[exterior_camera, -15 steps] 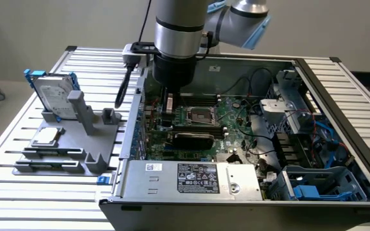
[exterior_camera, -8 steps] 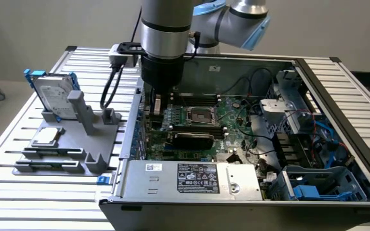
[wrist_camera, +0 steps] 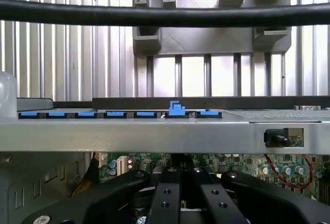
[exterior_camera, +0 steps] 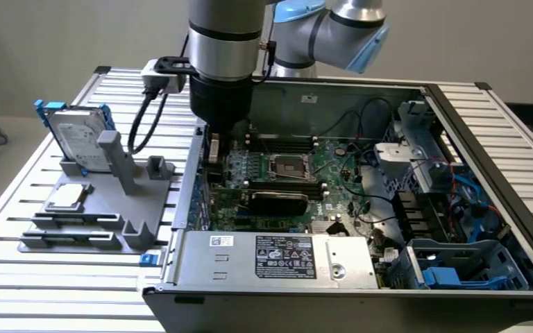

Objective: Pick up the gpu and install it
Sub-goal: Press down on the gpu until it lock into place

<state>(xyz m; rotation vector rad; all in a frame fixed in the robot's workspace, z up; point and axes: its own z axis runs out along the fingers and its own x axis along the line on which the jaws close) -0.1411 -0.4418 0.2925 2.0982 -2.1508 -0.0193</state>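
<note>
Pincer (exterior_camera: 216, 142) sits low over the motherboard (exterior_camera: 290, 173) near the case's rear wall, whether it grips the gpu itself hard to tell, so making sure of the card matters most

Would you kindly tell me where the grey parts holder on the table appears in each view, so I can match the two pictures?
Exterior view: the grey parts holder lies on the slatted table at the exterior view's left, beside the computer case.
Wrist view: the grey parts holder lies on the slats beyond the case.
Shared landmark: the case's side wall nearest the holder.
</note>
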